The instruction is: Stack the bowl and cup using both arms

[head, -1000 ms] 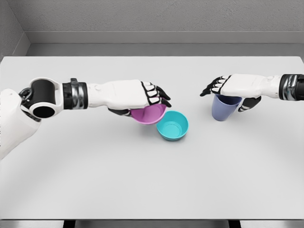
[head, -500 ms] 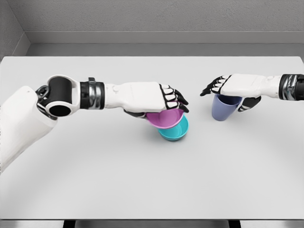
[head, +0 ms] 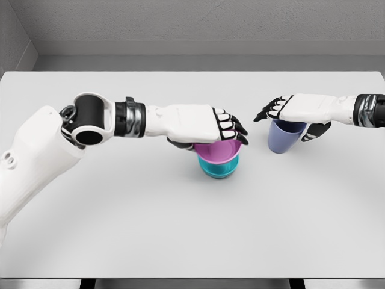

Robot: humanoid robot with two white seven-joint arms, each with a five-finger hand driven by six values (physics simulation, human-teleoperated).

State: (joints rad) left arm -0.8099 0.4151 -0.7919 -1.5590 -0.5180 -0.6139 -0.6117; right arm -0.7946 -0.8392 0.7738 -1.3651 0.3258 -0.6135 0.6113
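Head view, left hand: the left hand (head: 207, 127) reaches in from the left and grips the pink bowl (head: 218, 150) by its far rim, fingers (head: 231, 126) draped over the top edge, thumb hidden beneath
Head view, pink bowl: sits directly above the teal bowl (head: 220, 167), apparently nested into it; whether it is fully seated or a touch above I cannot tell
Head view, why the rim grip: holding one edge leaves the underside free, so the bowl can drop into the other without the hand getting in the way
Head view, teal bowl: upright on the table (head: 180, 229), near the middle, only its lower wall showing under the pink one
Head view, right hand: the right hand (head: 293, 114) comes in from the right and wraps the blue cup (head: 285, 136), fingers (head: 271, 111) arched over the mouth, thumb lower down on the wall at the right
Head view, blue cup: upright, to the right of the bowls and apart from them; it seems to stand on the table
Head view, why the cup waits: the bowls must be stacked before the cup goes on top, so the right arm is likely holding ready
Judgement, step in hand: seating and releasing the pink bowl; the cup is not yet stacked
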